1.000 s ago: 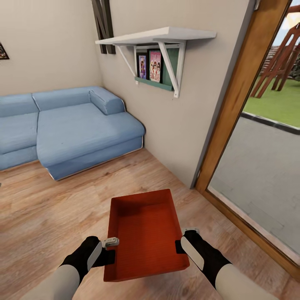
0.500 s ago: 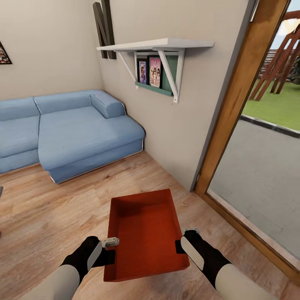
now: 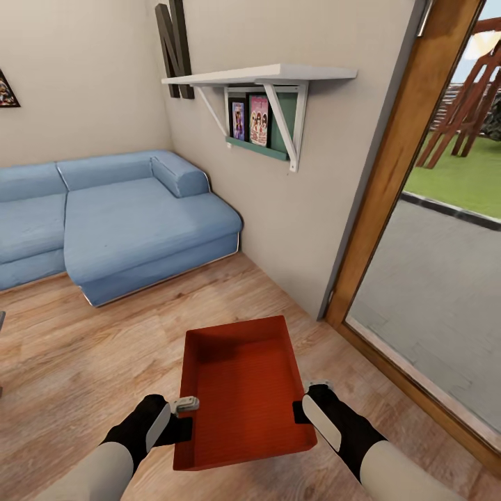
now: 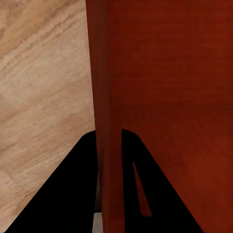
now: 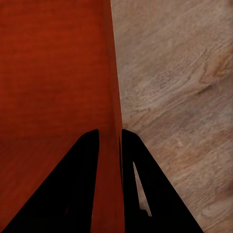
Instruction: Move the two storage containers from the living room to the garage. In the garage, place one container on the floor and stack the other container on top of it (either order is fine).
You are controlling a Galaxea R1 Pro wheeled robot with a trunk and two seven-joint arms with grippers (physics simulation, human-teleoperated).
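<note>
An orange-red storage container (image 3: 243, 393) hangs in front of me above the light wood planks of the living room. My left gripper (image 3: 182, 406) is shut on its left wall, and in the left wrist view the container wall (image 4: 109, 145) runs between the two black fingers (image 4: 73, 189). My right gripper (image 3: 306, 403) is shut on the opposite wall, and the right wrist view has the container wall (image 5: 110, 160) pinched between its fingers (image 5: 141, 194). The bin is empty and held roughly level.
A blue sectional sofa (image 3: 118, 216) stands ahead to the left. A white wall shelf (image 3: 271, 76) with pictures and a black letter N (image 3: 174, 45) hang on the beige wall. A wood-framed glass door (image 3: 417, 229) fills the right side. Wood floor (image 3: 83, 362) lies around me.
Since a second ago the whole view has shifted slightly, so the camera moved; in the last half second nothing moved. The container and both grippers kept their places relative to me.
</note>
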